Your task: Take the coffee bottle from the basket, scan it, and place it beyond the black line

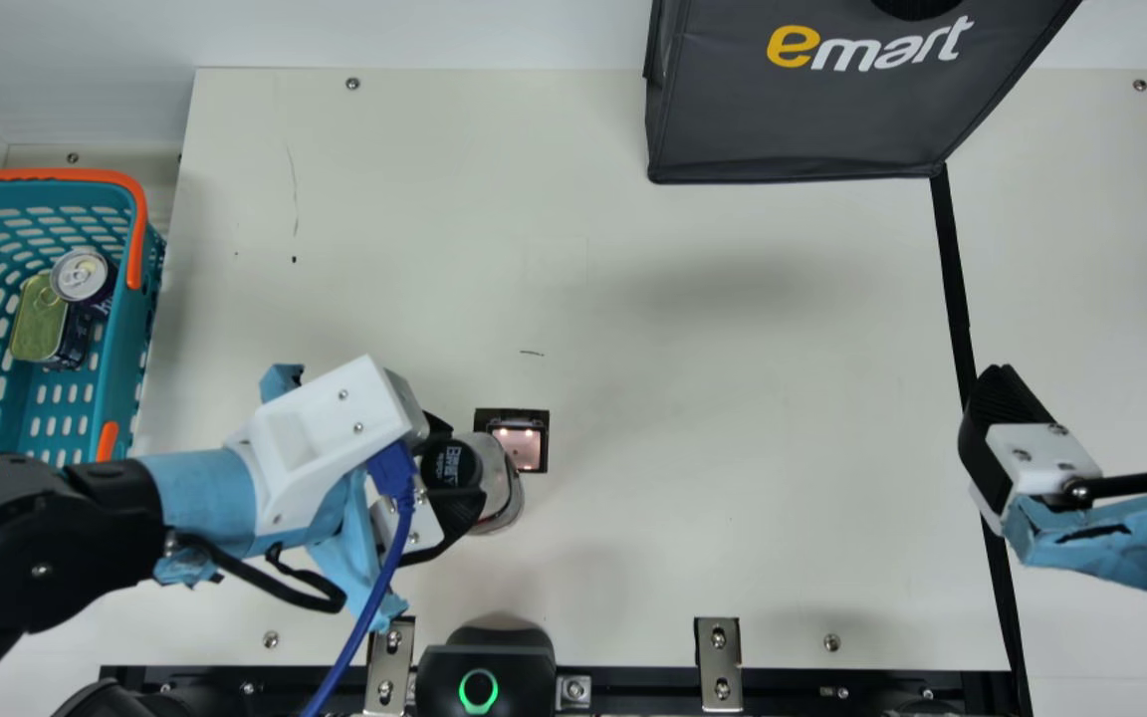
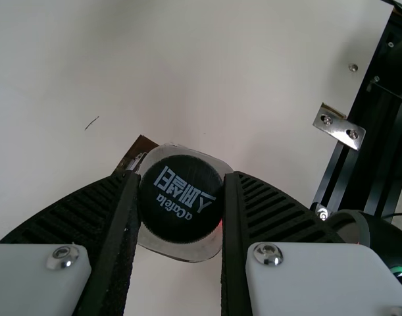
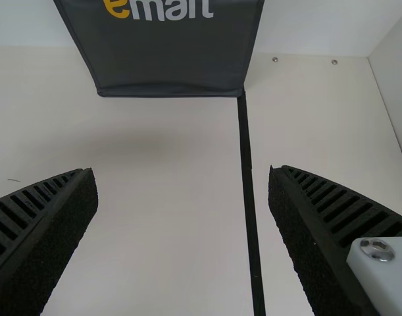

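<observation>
Table [image 1: 733, 558]: cream panel, screws near its edges; thin dark scratches and a small dark spot on the surface.
Wall [image 1: 434, 35]: white, along the far side.
Rail [image 1: 643, 675]: black, along the near edge; two metal brackets [image 1: 718, 662] overlap table and rail.
Line [image 1: 953, 269]: black; runs from the bag's lower corner to the near edge, right of table centre.
Bag [image 1: 793, 124]: dark grey, at the far side; its lower right corner meets the line's far end.
Basket [image 1: 120, 344]: teal, slotted walls, orange handle; at the far left, beside the panel.
Basket contents: round can [image 1: 82, 275] with silver lid, beside a rectangular tin [image 1: 39, 319] with yellow-green top.
Scan window [image 1: 524, 448]: black frame, lit pinkish pane; set in the table, just beside the bottle.
Black unit [image 1: 484, 652]: green lit ring; at the near edge, between the brackets.
Bottle [image 1: 504, 493]: clear body, black cap uppermost; left of the line, just beside the scan window. Base contact with table: cannot tell.
Left gripper [image 1: 461, 464]: closed on the bottle at the cap, one finger each side.
Right gripper [image 1: 1096, 388]: fingers wide apart, nothing between them; positioned above the line, which passes between the fingers in the right wrist view.
</observation>
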`<state>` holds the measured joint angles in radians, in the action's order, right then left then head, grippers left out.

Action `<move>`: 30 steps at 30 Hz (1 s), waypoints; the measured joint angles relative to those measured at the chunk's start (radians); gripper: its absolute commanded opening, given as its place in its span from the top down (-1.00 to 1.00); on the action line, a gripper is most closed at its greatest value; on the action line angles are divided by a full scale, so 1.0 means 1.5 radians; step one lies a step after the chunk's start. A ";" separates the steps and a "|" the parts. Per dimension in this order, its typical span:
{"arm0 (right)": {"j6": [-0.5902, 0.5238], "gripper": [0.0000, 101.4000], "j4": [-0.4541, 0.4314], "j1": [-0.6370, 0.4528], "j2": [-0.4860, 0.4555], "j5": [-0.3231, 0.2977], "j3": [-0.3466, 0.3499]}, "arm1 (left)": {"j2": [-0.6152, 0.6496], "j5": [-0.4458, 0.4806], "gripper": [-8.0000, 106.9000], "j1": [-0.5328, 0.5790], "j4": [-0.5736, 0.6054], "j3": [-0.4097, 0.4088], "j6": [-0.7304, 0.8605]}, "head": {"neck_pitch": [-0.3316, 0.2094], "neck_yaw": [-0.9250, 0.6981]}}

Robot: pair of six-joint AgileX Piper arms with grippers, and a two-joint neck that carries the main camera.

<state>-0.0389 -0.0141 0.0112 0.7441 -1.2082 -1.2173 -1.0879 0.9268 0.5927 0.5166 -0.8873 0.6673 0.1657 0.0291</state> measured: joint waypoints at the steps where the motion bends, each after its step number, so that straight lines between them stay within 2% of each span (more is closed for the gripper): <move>1: 0.000 -0.79 0.000 0.000 0.000 0.000 0.000 | 0.000 0.000 0.68 0.000 0.000 0.001 0.004 | -0.001 0.000; 16: 0.000 -0.79 0.000 0.000 0.000 0.000 0.000 | -0.010 0.024 0.68 -0.030 0.026 0.000 0.078 | 0.000 0.000; 30: 0.000 -0.79 0.000 0.000 0.000 0.000 0.000 | -0.033 0.086 0.68 -0.086 0.065 -0.052 0.142 | 0.000 0.000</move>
<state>-0.0389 -0.0141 0.0112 0.7441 -1.2082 -1.2173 -1.1367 1.0553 0.4642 0.6139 -0.9650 0.8803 0.1657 0.0291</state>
